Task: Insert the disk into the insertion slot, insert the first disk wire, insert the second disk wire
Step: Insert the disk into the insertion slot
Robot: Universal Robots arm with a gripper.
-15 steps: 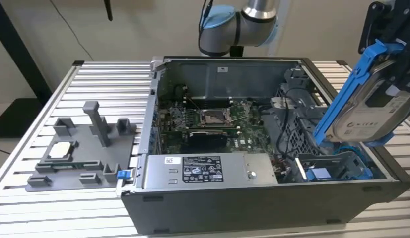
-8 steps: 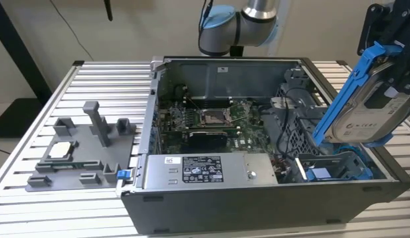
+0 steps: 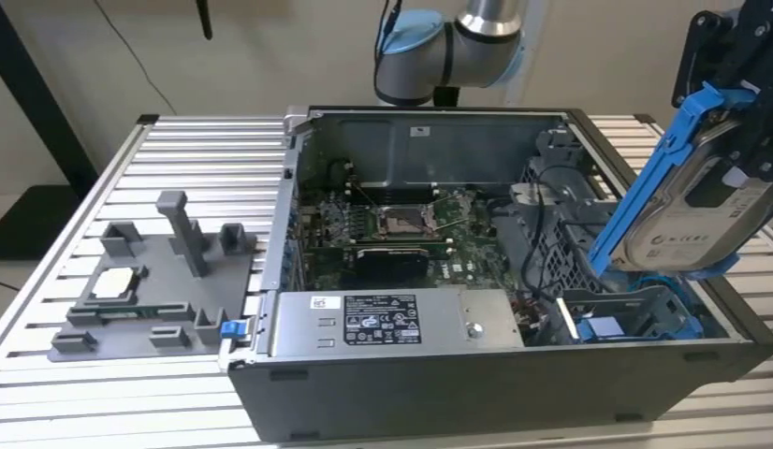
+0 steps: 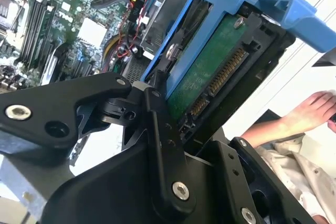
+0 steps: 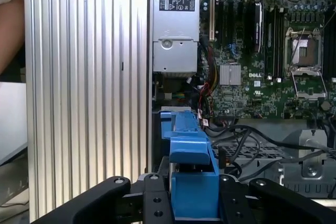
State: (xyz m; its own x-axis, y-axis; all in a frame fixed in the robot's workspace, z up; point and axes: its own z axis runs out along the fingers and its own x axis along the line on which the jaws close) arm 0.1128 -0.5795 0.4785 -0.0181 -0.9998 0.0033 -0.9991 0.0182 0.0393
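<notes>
The disk (image 3: 701, 210), silver-grey with a white label, sits clipped in its bright blue frame (image 3: 662, 159). It hangs steeply tilted over the exterior view's right end of the open computer case. My gripper (image 3: 736, 150) is shut on it from above. In the first wrist view the black fingers (image 5: 152, 200) flank the blue frame (image 5: 189, 153). In the second wrist view the disk's green circuit side (image 4: 210, 72) faces the camera. The insertion slot (image 3: 626, 313), in a grey mesh cage with blue fittings, lies just below the disk's lower end. Black cables (image 5: 252, 135) cross the cage; which are the disk wires I cannot tell.
The case holds a motherboard (image 3: 400, 224) and a labelled power supply (image 3: 386, 323) at its front. A grey fixture (image 3: 150, 290) with small parts stands on the slatted table (image 3: 199, 150) at the exterior view's left. A person's hand (image 4: 310, 111) rests beyond the table edge.
</notes>
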